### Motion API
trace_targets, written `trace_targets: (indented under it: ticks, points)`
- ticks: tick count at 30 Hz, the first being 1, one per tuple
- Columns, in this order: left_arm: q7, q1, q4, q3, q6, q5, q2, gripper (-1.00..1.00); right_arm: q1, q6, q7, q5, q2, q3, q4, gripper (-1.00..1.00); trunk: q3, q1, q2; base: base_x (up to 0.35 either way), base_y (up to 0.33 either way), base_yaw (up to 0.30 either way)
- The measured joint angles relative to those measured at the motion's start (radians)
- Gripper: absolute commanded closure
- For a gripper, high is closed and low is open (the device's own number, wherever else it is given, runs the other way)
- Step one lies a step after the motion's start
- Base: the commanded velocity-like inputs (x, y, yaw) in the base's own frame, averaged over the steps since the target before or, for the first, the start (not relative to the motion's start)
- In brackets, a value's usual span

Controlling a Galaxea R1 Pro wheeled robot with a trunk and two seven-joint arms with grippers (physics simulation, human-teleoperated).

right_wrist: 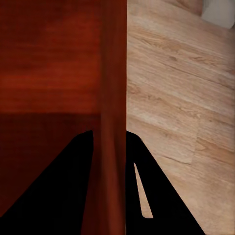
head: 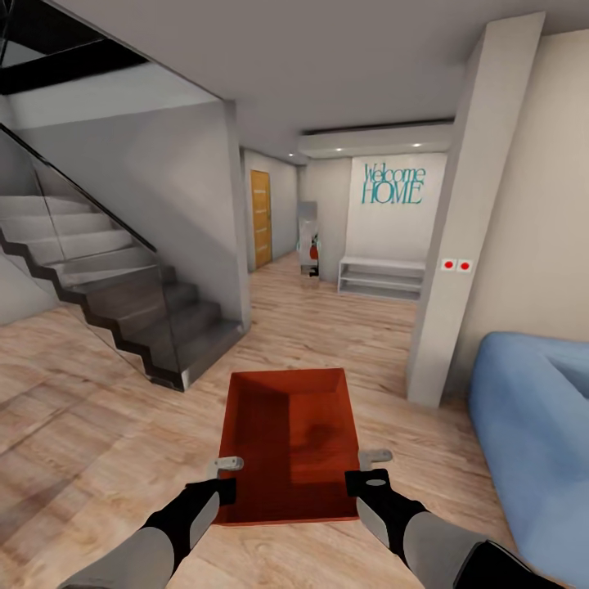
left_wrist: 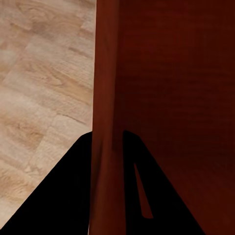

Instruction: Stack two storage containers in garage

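Note:
I hold one orange-red storage container [head: 288, 442] in front of me above the light wood plank floor of the living room. My left gripper [head: 222, 478] is shut on the container's left wall, near the corner closest to me. My right gripper [head: 368, 473] is shut on its right wall. In the left wrist view the container wall [left_wrist: 105, 122] runs between the two black fingers [left_wrist: 63, 196]. The right wrist view shows the other wall [right_wrist: 112, 122] clamped the same way between the fingers [right_wrist: 156, 196]. The container is empty.
A grey staircase [head: 123, 294] with a glass rail rises at the left. A white pillar [head: 458, 245] and a blue sofa [head: 532, 442] stand at the right. Ahead, a hallway leads past a white shelf [head: 382, 278] to a wooden door [head: 260, 218].

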Motion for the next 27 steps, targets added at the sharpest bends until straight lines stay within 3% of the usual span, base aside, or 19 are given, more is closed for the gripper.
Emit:
trace_targets:
  ticks: [27]
  points:
    - [0.0, 0.0, 0.0, -0.001, -0.001, 0.002, 0.0, 1.0, 0.0, -0.001, 0.0, -0.001, 0.0, 0.001, -0.001, 1.0, 0.0, 0.0, 0.0, 0.323, 0.0, 0.0]
